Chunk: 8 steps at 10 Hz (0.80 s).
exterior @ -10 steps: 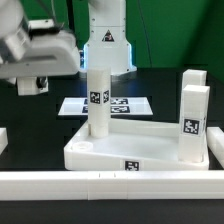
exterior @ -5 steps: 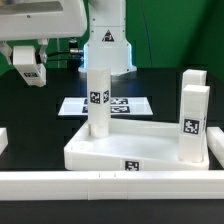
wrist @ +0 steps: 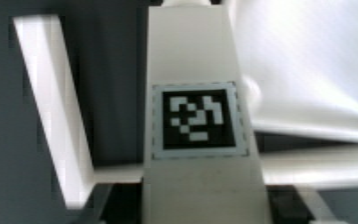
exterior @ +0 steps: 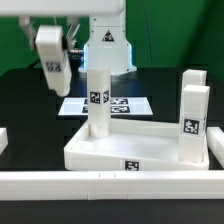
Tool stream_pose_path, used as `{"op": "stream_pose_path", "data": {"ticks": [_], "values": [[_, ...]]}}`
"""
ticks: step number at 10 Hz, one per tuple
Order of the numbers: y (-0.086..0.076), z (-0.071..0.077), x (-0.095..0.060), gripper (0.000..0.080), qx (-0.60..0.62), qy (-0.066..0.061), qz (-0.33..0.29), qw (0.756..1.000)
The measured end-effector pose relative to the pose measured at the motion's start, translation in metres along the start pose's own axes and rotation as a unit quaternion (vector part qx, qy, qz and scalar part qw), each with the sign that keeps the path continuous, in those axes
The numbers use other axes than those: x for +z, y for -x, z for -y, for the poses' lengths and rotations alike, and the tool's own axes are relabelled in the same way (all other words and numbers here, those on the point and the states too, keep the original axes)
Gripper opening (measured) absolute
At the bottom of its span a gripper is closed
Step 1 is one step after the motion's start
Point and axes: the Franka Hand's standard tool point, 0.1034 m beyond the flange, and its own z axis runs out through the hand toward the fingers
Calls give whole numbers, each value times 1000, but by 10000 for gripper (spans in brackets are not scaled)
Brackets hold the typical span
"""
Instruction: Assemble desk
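The white desk tabletop (exterior: 135, 148) lies on the black table. One white tagged leg (exterior: 97, 100) stands upright in its far-left corner socket. Two more tagged legs (exterior: 191, 115) stand at its right end. My gripper (exterior: 55, 82) hangs in the air to the exterior view's left of the standing leg, above the table and apart from the tabletop. In the wrist view my gripper (wrist: 202, 206) is shut on a white leg (wrist: 202, 60) with a black-and-white tag (wrist: 202, 118). The dark fingers (wrist: 123, 204) press both of its sides. In the exterior view the held leg is plain to see.
The marker board (exterior: 125, 105) lies flat behind the tabletop. A long white rail (exterior: 110, 186) runs along the front. The robot base (exterior: 107, 45) stands at the back. A white block (exterior: 3, 138) sits at the exterior view's left edge.
My gripper has moved from the far left toward the exterior view's right and slightly up, closer to the standing leg. The tabletop and its legs have not moved.
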Motion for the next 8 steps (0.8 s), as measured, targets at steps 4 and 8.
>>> {"op": "stream_pose_path", "data": {"ticks": [4, 8], "values": [[-7, -9, 1, 291, 0, 23, -141, 990], [-9, 14, 17, 291, -10, 36, -214, 976]]}}
